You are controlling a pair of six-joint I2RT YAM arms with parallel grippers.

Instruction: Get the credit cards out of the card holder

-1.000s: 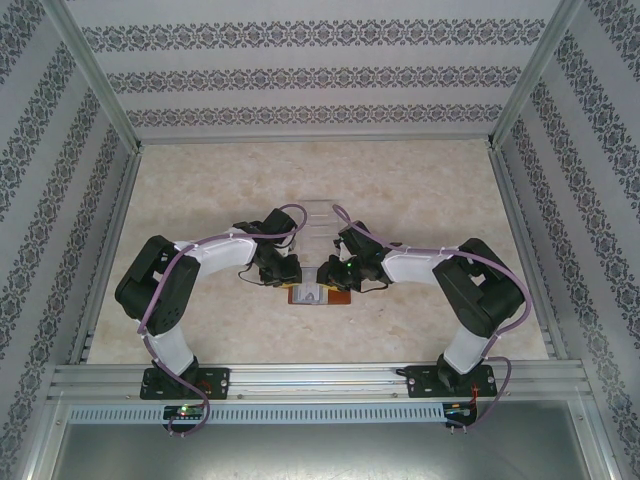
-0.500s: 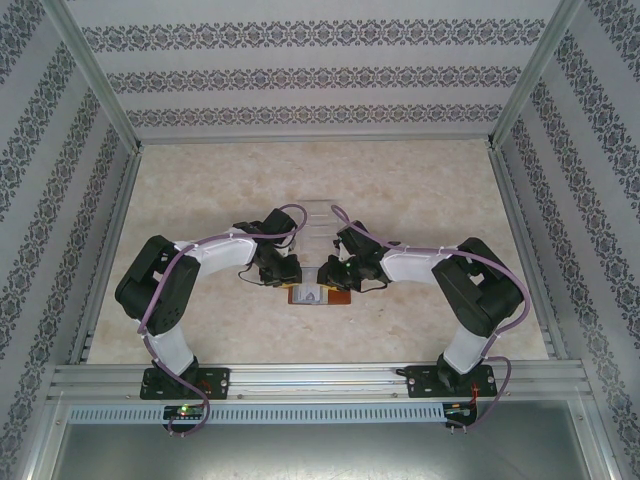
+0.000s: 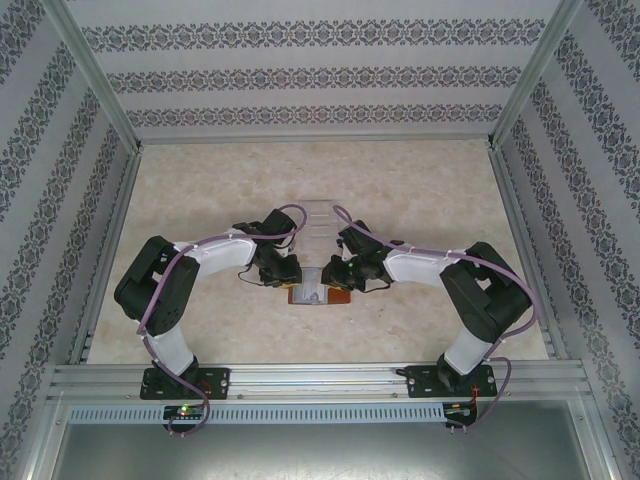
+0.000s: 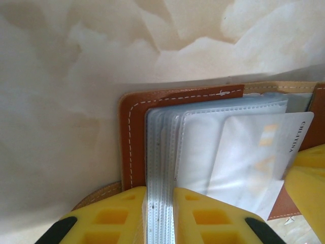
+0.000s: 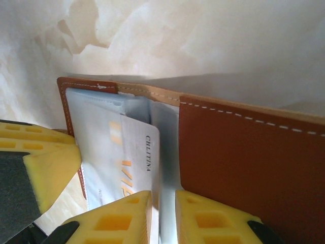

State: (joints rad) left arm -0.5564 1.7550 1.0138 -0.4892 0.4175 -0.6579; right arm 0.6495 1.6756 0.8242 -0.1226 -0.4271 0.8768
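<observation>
The card holder (image 3: pixel 340 297) lies open on the table between both grippers, a reddish-brown leather wallet (image 4: pixel 129 132) with clear pockets inside. My left gripper (image 4: pixel 160 190) is shut on the stack of clear pocket sleeves (image 4: pixel 160 152) at their outer edge. A whitish credit card (image 4: pixel 264 157) with dark lettering sticks partway out of a pocket. My right gripper (image 5: pixel 163 195) is part open around that card's (image 5: pixel 139 152) edge, with a clear sleeve beside it in the gap. The other brown leaf (image 5: pixel 244 162) stands to its right. From above, the left gripper (image 3: pixel 289 281) and right gripper (image 3: pixel 335 279) meet over the wallet.
A clear plastic slotted tray (image 3: pixel 318 222) stands just behind the wallet, between the two wrists. The left gripper's yellow finger (image 5: pixel 43 162) sits close beside the card. Metal frame rails (image 3: pixel 320 375) and patterned walls bound the marbled table (image 3: pixel 200 190).
The right arm's elbow has shifted slightly outward to the right and its jaws have closed a little. The left arm and the wallet have stayed in place.
</observation>
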